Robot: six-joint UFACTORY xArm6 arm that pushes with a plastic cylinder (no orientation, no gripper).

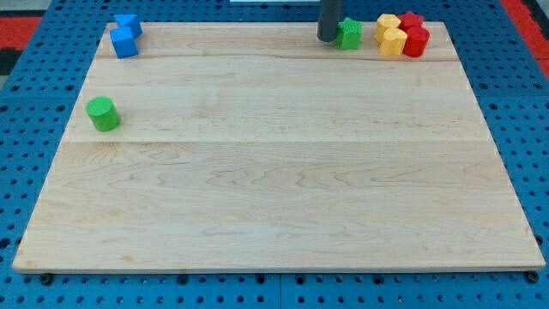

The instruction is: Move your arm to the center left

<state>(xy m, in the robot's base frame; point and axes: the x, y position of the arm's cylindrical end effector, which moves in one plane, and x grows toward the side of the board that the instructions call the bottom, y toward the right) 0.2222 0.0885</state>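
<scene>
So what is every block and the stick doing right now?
My tip: at the view's top, touching the green block's left side.
Green block: top edge, beside my tip.
Yellow blocks: two, bunched together.
Red blocks: two, against the yellow ones.
Blue blocks: two, top left corner.
Green cylinder: alone, left side.

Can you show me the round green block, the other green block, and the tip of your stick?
Green cylinder [103, 114], camera view, its front side.
Green block [349, 34], camera view, its front face.
My tip [328, 39], camera view, its very end.

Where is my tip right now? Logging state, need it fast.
My tip: at the view's top edge, right beside the green block, on its left. No tool on the arm; it holds nothing.
</scene>
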